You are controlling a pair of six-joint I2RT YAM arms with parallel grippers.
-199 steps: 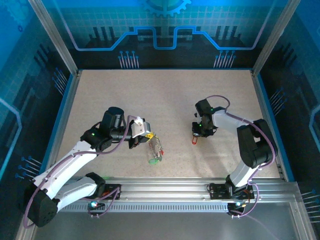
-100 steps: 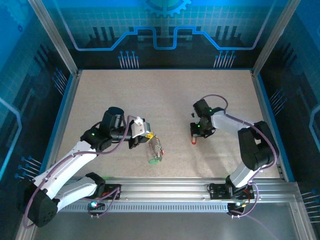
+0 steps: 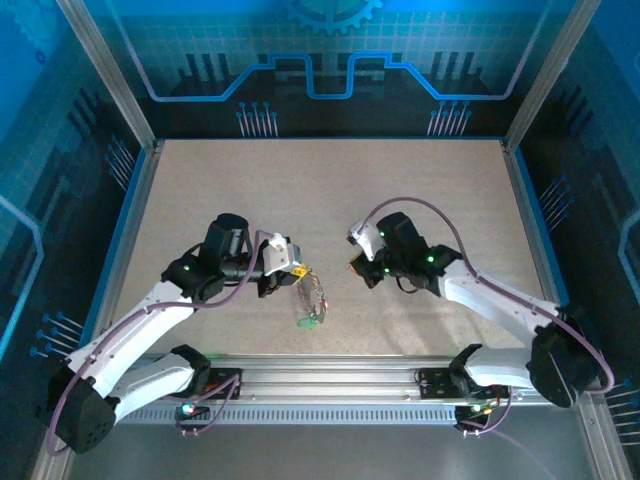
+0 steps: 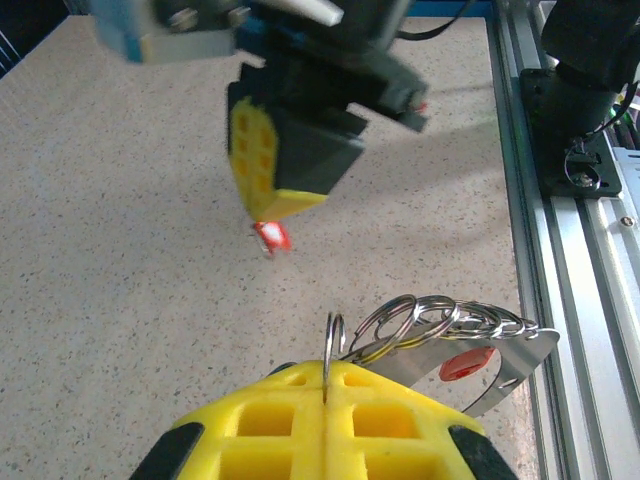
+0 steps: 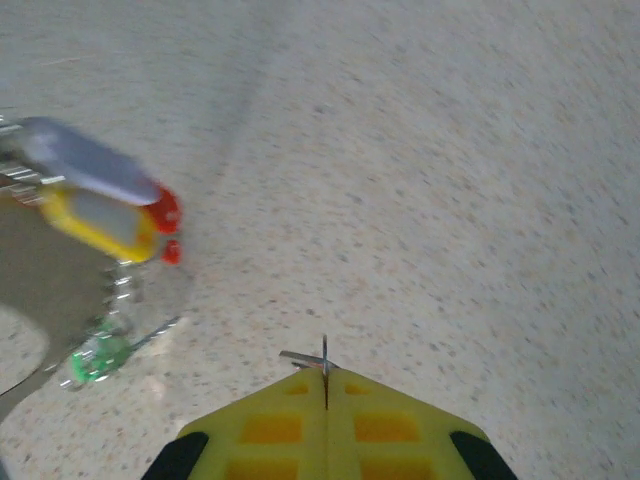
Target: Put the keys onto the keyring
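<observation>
My left gripper (image 3: 291, 271) (image 4: 326, 388) is shut on a small steel ring of the keyring (image 4: 440, 322) (image 3: 312, 300). The keyring hangs from it as a bunch of rings with a red tag (image 4: 466, 364) and a green tag (image 3: 309, 321) (image 5: 94, 356). My right gripper (image 3: 360, 268) (image 5: 325, 376) is shut on a thin metal part of a key. That key's red tag (image 4: 272, 236) dangles under the yellow fingers (image 4: 275, 165), above the table. The two grippers face each other a short gap apart.
The speckled table (image 3: 330, 190) lies open behind and between the arms. An aluminium rail (image 3: 400, 375) (image 4: 570, 260) runs along the near edge, with the arm bases on it. Blue walls close in the sides and back.
The right gripper has closed on the red-tagged key, lifted it off the table and swung left toward the left gripper. The left arm and keyring have stayed put.
</observation>
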